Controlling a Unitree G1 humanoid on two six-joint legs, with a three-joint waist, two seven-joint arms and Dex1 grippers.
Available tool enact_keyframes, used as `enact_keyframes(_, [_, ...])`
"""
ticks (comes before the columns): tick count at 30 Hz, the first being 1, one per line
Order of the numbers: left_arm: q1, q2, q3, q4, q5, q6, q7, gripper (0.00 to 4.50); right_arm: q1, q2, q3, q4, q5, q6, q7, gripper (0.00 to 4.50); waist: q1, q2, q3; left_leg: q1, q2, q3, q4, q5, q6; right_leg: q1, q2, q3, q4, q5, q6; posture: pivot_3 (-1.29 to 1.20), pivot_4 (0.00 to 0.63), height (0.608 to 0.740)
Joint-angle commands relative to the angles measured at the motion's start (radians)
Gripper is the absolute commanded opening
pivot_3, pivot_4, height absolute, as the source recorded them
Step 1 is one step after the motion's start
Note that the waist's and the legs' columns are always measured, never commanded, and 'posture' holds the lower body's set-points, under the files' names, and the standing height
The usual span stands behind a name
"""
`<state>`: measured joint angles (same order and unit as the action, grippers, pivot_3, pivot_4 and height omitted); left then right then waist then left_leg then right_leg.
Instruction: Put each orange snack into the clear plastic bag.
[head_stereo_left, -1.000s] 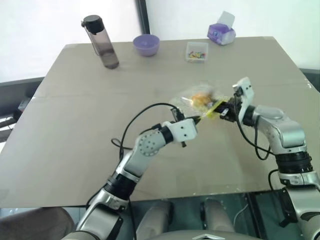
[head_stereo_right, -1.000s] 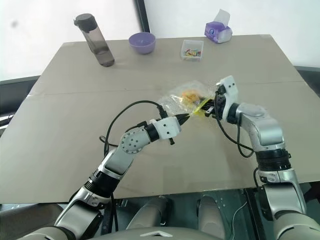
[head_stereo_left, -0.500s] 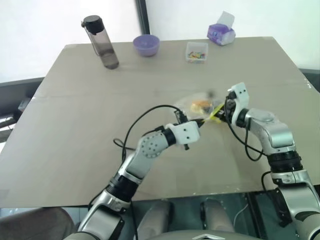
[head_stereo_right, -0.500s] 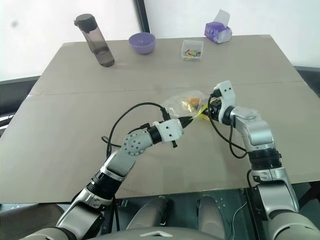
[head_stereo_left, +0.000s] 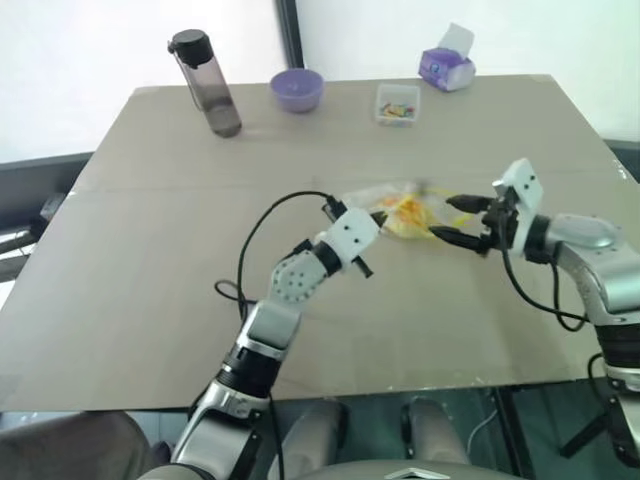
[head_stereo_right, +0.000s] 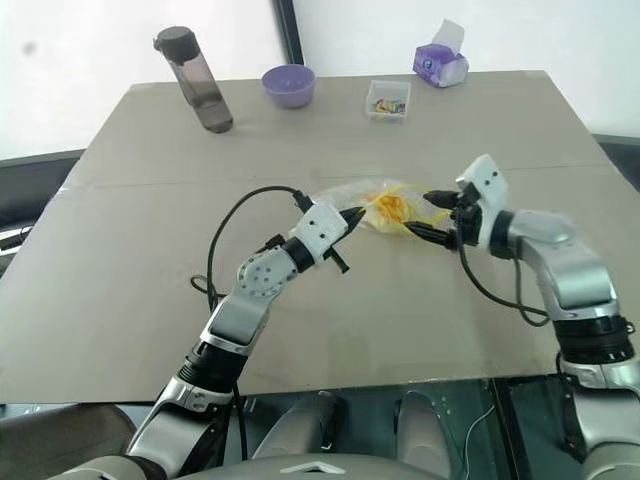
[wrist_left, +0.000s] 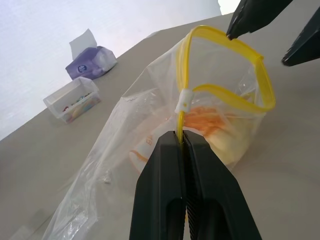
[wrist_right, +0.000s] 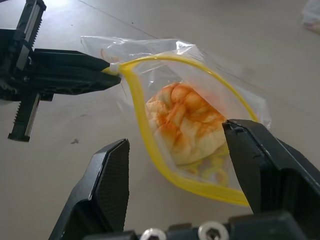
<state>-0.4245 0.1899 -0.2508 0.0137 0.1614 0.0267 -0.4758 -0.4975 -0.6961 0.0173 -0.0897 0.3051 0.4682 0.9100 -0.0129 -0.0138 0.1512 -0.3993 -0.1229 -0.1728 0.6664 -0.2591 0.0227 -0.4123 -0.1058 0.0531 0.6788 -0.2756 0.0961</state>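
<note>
Pinching the yellow seal strip (wrist_left: 181, 120) of the clear plastic bag (head_stereo_left: 395, 205), the left end effector (head_stereo_left: 375, 217) has its fingers pressed together. Just beside the bag's gaping mouth, the right end effector (head_stereo_left: 452, 219) hangs with fingers spread, gripping nothing. One orange snack (wrist_right: 184, 121) sits inside the bag, which rests mid-bench (head_stereo_left: 150, 290).
</note>
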Motion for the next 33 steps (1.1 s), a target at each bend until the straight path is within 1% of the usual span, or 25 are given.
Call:
enact_keyframes(1, [-0.013,-0.002,0.0,-0.046,-0.009,-0.003,0.007,0.0,0.009,-0.038,-0.022,0.029,-0.056,-0.125,0.01,3.33,-0.001,0.0,0.0,0.0,0.0,0.0,0.0,0.0,0.0,0.0,0.0,0.0,0.0,0.0,0.0,0.0,0.15,0.74])
enact_keyframes(2, [-0.013,-0.003,0.0,-0.049,-0.009,-0.001,0.008,0.0,0.023,-0.057,-0.01,0.04,-0.073,-0.167,0.036,3.33,0.001,0.0,0.0,0.0,0.0,0.0,0.0,0.0,0.0,0.0,0.0,0.0,0.0,0.0,0.0,0.0,0.15,0.74])
enact_keyframes(5, [-0.01,-0.001,0.002,-0.053,-0.009,0.001,0.007,0.0,0.028,-0.081,0.001,0.077,-0.114,-0.229,0.043,3.33,0.003,0.0,0.0,0.0,0.0,0.0,0.0,0.0,0.0,0.0,0.0,0.0,0.0,0.0,0.0,0.0,0.15,0.74])
enact_keyframes(8, [-0.01,0.001,0.0,-0.053,-0.007,0.003,0.008,0.0,0.018,-0.105,0.061,0.181,-0.238,-0.343,0.022,3.33,0.001,0.0,0.0,0.0,0.0,0.001,0.0,0.0,0.0,0.0,0.0,0.0,0.0,0.0,0.0,0.0,0.15,0.74])
enact_keyframes(11, [-0.009,0.004,-0.008,-0.053,0.0,-0.002,0.006,0.0,-0.014,-0.067,0.069,0.271,-0.288,-0.393,-0.043,3.33,0.0,0.0,0.0,0.0,0.0,0.0,0.0,0.0,0.0,0.0,0.0,0.0,0.0,0.0,0.0,0.0,0.15,0.74])
enact_keyframes(16, [0.002,0.007,-0.018,-0.059,0.002,-0.003,0.004,0.0,-0.069,-0.021,0.081,0.37,-0.337,-0.477,-0.089,3.33,-0.001,0.0,0.0,0.0,0.0,0.001,0.0,0.0,0.0,0.0,0.0,0.001,0.0,0.0,0.0,0.0,0.15,0.74])
enact_keyframes(23, [-0.006,0.016,-0.031,-0.056,0.006,-0.008,0.0,0.0,-0.104,0.008,0.083,0.415,-0.343,-0.534,-0.085,3.33,0.001,0.0,0.0,0.0,0.0,0.0,0.0,0.0,0.0,0.0,0.0,0.0,0.0,0.0,0.0,0.0,0.15,0.74])
enact_keyframes(25, [-0.007,0.017,-0.034,-0.056,0.006,-0.009,0.001,0.0,-0.099,0.005,0.085,0.421,-0.347,-0.549,-0.079,2.82,0.001,0.0,0.0,0.0,0.0,0.001,0.0,0.0,0.0,0.0,0.0,0.0,0.0,0.0,0.0,0.0,0.15,0.74])
enact_keyframes(26, [-0.007,0.017,-0.035,-0.055,0.005,-0.009,0.001,0.0,-0.096,0.005,0.087,0.423,-0.348,-0.555,-0.075,2.8,0.001,0.0,0.0,0.0,0.0,0.001,0.0,0.0,0.0,0.0,0.0,0.0,0.0,0.0,0.0,0.0,0.15,0.74])
enact_keyframes(27, [-0.008,0.017,-0.035,-0.055,0.005,-0.009,0.002,0.0,-0.094,0.005,0.089,0.424,-0.349,-0.559,-0.072,2.26,0.001,0.0,0.0,0.0,0.0,0.0,0.0,0.0,0.0,0.0,0.0,0.0,0.0,0.0,0.0,0.0,0.15,0.74])
enact_keyframes(28, [-0.008,0.017,-0.035,-0.055,0.005,-0.009,0.002,0.0,-0.093,0.006,0.09,0.425,-0.35,-0.562,-0.07,2.02,0.0,0.0,0.0,0.0,0.0,0.0,0.0,0.0,0.0,0.0,0.0,0.0,0.0,0.0,0.0,0.0,0.15,0.74])
enact_keyframes(29, [-0.008,0.017,-0.036,-0.055,0.005,-0.009,0.002,0.0,-0.092,0.009,0.089,0.426,-0.352,-0.563,-0.07,1.62,0.0,0.0,0.0,0.0,0.0,0.0,0.0,0.0,0.0,0.0,0.0,0.0,0.0,0.0,0.0,0.0,0.15,0.74])
enact_keyframes(30, [-0.007,0.019,-0.037,-0.056,0.005,-0.009,0.001,0.0,-0.091,0.012,0.09,0.427,-0.355,-0.564,-0.07,1.1,-0.001,0.0,0.0,0.0,0.0,0.001,0.0,0.0,0.0,0.0,0.0,0.0,0.0,0.0,0.0,0.0,0.15,0.74])
enact_keyframes(31, [-0.005,0.02,-0.038,-0.057,0.005,-0.01,0.001,0.0,-0.092,0.017,0.09,0.429,-0.356,-0.564,-0.071,0.72,-0.001,0.0,0.0,0.0,0.0,0.001,0.0,0.0,0.0,0.0,0.0,0.0,0.0,0.0,0.0,0.0,0.15,0.74])
enact_keyframes(32, [-0.004,0.02,-0.04,-0.057,0.006,-0.011,0.001,0.0,-0.093,0.02,0.09,0.43,-0.357,-0.565,-0.072,0.21,0.0,0.0,0.0,0.0,0.0,0.0,0.0,0.0,0.0,0.0,0.0,0.0,0.0,0.0,0.0,0.0,0.15,0.74])
enact_keyframes(33, [-0.005,0.021,-0.04,-0.057,0.006,-0.011,0.001,0.0,-0.094,0.021,0.09,0.431,-0.358,-0.565,-0.07,0.06,0.0,0.0,0.0,0.0,0.0,0.0,0.0,0.0,0.0,0.0,0.0,0.0,0.0,0.0,0.0,0.0,0.15,0.74])
